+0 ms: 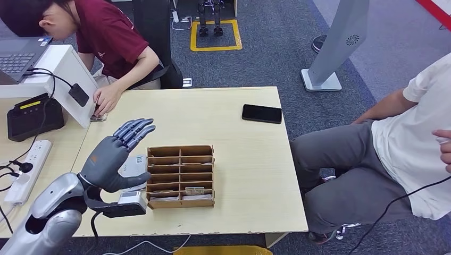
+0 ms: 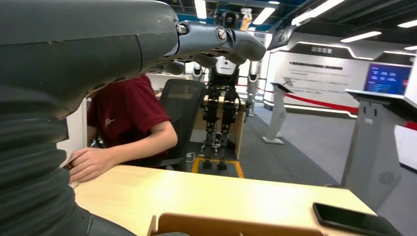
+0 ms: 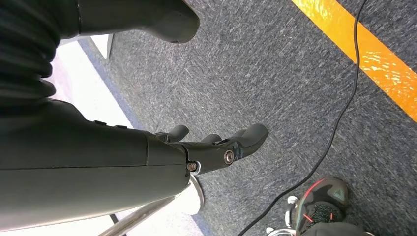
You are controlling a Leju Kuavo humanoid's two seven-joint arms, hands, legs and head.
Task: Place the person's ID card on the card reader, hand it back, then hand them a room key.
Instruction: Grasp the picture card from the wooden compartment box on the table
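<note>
My left hand (image 1: 118,155) hovers above the table's left part with its fingers stretched out and apart, holding nothing. Its outstretched fingers (image 2: 221,38) also appear in the left wrist view. Partly hidden beneath it lies a white card reader (image 1: 138,163). Just right of the hand stands a brown wooden organiser (image 1: 181,175); cards (image 1: 194,190) lie in its nearest compartments. My right hand (image 3: 216,147) hangs over the grey carpet with nothing in it, fingers loosely bent. A person in a white shirt (image 1: 420,143) sits at the right; I cannot make out a card in their hand (image 1: 444,150).
A black phone (image 1: 261,113) lies at the table's far right. A person in a maroon shirt (image 1: 114,40) leans over the far left corner, hand (image 1: 106,99) on the table. A black device (image 1: 32,114), power strip (image 1: 26,170) and cables crowd the adjoining left desk.
</note>
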